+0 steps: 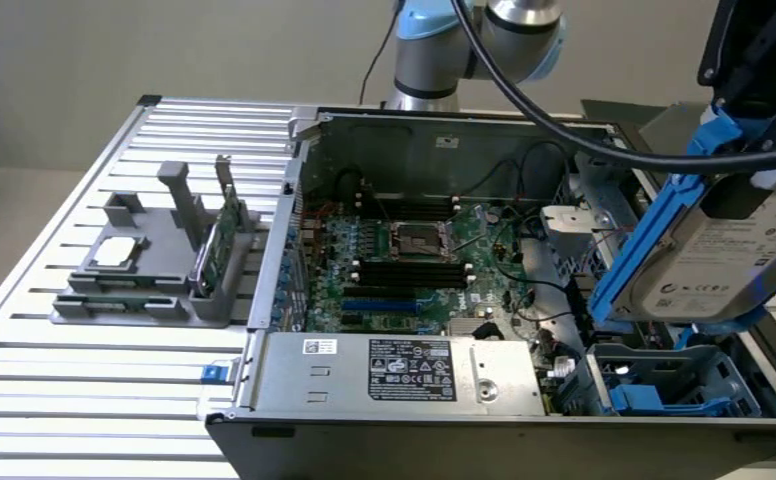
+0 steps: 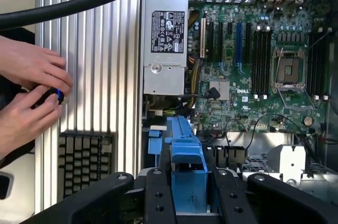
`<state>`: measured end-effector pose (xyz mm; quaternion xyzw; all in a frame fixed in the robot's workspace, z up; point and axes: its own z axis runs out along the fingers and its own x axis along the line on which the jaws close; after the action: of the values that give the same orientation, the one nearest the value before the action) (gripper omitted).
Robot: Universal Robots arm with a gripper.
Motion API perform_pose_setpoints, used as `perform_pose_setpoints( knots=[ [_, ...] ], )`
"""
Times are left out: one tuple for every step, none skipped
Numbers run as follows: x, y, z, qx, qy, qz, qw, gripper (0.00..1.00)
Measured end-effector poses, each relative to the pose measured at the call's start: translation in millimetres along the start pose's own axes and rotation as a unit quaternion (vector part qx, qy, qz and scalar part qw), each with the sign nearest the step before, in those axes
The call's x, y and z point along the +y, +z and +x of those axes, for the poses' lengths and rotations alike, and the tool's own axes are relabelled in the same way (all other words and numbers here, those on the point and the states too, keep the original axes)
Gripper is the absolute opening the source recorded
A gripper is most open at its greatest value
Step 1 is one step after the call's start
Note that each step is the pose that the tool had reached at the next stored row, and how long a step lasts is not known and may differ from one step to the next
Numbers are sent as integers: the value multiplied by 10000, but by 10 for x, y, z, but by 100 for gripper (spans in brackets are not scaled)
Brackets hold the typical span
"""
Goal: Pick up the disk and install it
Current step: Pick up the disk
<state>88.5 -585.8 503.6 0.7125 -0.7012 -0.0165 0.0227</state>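
Exterior view: disk (image 1: pixel 728 255) is seen held aloft at that view's right, over the near corner of the open case (image 1: pixel 361 125). Its label side is turned toward the camera, and blue rails run along its long edges. It is tilted, not level, and appears clear of the case.

Claw (image 1: pixel 742 185): pinched on the disk from above. In the wrist view a rail (image 2: pixel 185 152) is seen clamped between the black fingers (image 2: pixel 158 195). No slack is visible, so the grip is judged sound.

Bay (image 1: pixel 675 385): just below the disk, with a blue bracket (image 1: pixel 635 398) lying inside.

Step in hand, as judged: the disk is picked up but not yet installed, and is being brought to the bay.

For this to be done well:
- The tilt should be taken out and the disk squared to the bay walls before any descent.
- The rails should be matched to the bay's guides, since a skewed entry is likely to jam.
- Cables (image 1: pixel 548 335) beside the bay should be kept clear of the leading edge.
- Descent is best made slowly, with the pinch kept until the disk is seated.

Motherboard (image 1: pixel 415 260) and power supply (image 1: pixel 402 365) lie alongside the bay, and contact with them is to be avoided.

A person's hands (image 2: pixel 29 71) are noted at the edge of the desk (image 1: pixel 81 400), busy with a small blue-tipped item. They are well apart from the claw but should be watched.

Holder (image 1: pixel 148 275) with chip (image 1: pixel 117 252) and card (image 1: pixel 221 235) stands at the exterior view's left and is not involved.
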Motion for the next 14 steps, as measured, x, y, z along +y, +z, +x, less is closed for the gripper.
perform_pose_setpoints(
  knots=[
    [-26,13,18,0,0,0,10000,33],
    [-50,27,36,0,0,0,10000,33],
    [-74,45,53,-1,0,0,10000,33],
    [-97,60,68,1,0,0,10000,33],
    [-119,79,82,-2,-1,0,10000,33],
    [-144,96,94,-1,0,0,10000,33],
    [-164,113,102,-1,0,0,10000,33],
    [-182,131,108,-1,0,0,10000,33],
    [-198,148,110,-2,0,0,10000,33],
    [-211,164,111,-1,0,0,10000,33],
    [-220,182,111,-1,0,0,10000,33],
    [-227,198,111,0,0,0,10000,33],
    [-233,216,111,0,-1,0,10000,33],
    [-238,236,111,-1,0,0,10000,33]
  ],
)
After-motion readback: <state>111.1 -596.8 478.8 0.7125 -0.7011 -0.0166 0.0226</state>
